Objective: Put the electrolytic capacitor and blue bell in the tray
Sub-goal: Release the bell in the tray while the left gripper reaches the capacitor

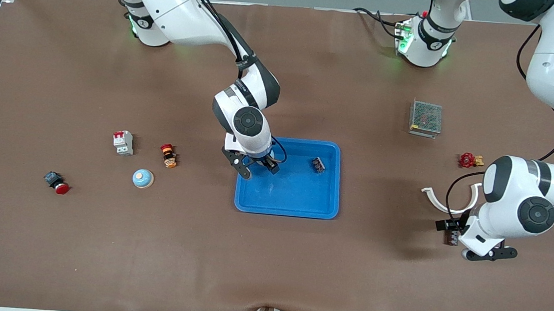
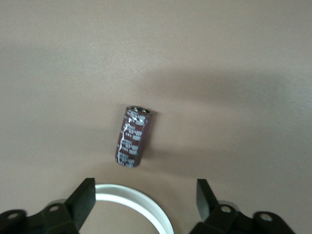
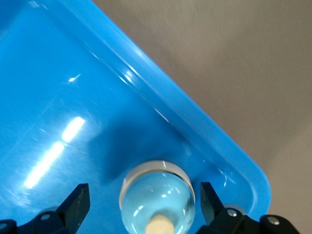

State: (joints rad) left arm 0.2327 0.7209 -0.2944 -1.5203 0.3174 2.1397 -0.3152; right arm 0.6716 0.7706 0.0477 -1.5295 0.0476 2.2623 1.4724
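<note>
The right end effector (image 1: pixel 259 168) points down with its fingers spread. The left end effector (image 1: pixel 470 241) also points down, fingers apart.

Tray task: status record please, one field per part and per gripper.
tray: blue, mid-table
blue bell: in the tray, at the end toward the right arm
right gripper: low over the bell, jaws open
electrolytic capacitor: on its side on the table, outside the tray, toward the left arm's end
left gripper: over the capacitor, jaws open, nothing held
white ring piece: on the table beside the capacitor
small dark part: in the tray, type unclear
second bell: on the table toward the right arm's end
</note>
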